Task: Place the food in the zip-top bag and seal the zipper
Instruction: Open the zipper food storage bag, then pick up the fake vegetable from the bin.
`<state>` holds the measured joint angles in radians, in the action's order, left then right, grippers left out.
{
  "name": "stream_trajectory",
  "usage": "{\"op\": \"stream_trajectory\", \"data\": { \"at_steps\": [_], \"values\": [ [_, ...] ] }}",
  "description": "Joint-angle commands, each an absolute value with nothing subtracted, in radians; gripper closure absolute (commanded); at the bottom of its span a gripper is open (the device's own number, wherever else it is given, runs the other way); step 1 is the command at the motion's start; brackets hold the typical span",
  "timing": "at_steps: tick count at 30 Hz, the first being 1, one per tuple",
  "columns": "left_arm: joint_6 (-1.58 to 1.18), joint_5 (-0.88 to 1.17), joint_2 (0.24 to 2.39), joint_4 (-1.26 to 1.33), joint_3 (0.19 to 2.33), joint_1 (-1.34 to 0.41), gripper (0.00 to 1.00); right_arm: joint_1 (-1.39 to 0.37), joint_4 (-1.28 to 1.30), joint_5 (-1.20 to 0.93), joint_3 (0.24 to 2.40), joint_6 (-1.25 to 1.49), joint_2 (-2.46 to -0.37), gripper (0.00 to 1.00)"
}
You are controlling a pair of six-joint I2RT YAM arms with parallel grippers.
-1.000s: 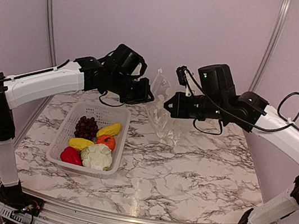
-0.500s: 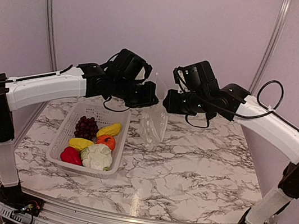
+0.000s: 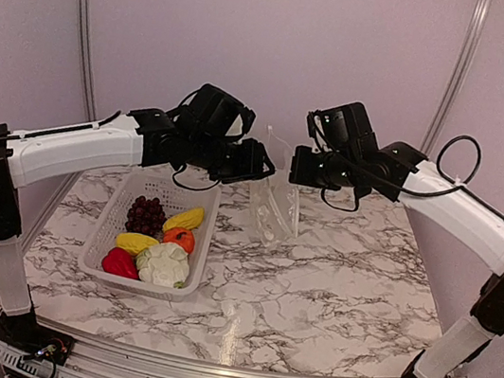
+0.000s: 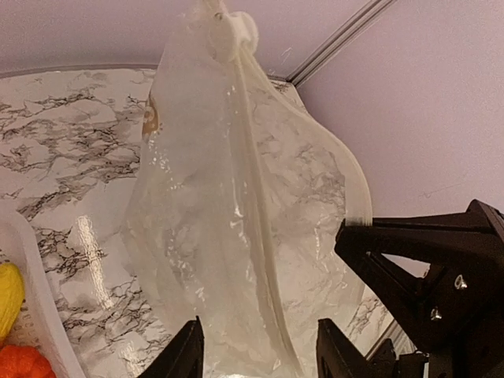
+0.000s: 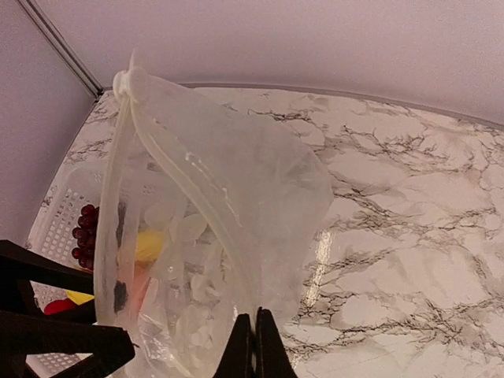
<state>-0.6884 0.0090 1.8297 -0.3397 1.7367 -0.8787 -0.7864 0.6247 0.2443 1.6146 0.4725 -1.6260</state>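
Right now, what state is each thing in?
Clear crinkly plastic zip-top bag: held up by the right claw, mouth open, empty.
Left claw: open, astride the bag's edge.
Right claw: shut on the bag's edge.
White perforated plastic basket: on the marble table, full.
Toy food pieces: all in the basket.

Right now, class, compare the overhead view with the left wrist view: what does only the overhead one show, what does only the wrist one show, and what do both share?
Only the overhead view shows the grapes, red pepper and cauliflower in the basket. Only the left wrist view shows the left gripper with its fingers apart either side of the bag, plus the white slider at the bag's top up close. Both show the bag, the marble table and the right gripper pinching the bag's edge.
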Motion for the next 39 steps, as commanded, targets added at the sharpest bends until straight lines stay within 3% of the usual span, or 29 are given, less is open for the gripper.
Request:
{"op": "stream_trajectory", "data": {
  "at_steps": [1,5,17,24,27,39],
  "values": [
    [-0.618,0.005,1.78,-0.351,1.725,-0.881,0.42,-0.773,0.608,0.265,1.664,0.416,-1.614,1.0],
    [-0.543,-0.034,1.731,-0.394,1.699,-0.879,0.28,-0.732,0.645,0.279,1.687,0.374,-1.621,1.0],
    [-0.439,-0.009,1.423,-0.697,1.371,-0.842,0.1,-0.635,0.658,0.209,1.611,0.295,-1.578,1.0],
    [-0.426,0.125,1.302,-0.779,1.192,-0.72,0.07,-0.634,0.633,0.124,1.578,0.305,-1.58,1.0],
    [-0.418,0.137,1.27,-0.784,1.131,-0.686,0.01,-0.636,0.634,0.098,1.572,0.302,-1.586,1.0],
    [-0.377,0.232,1.263,-0.679,0.918,-0.633,0.03,-0.635,0.632,0.025,1.55,0.299,-1.589,1.0]
  ]
}}
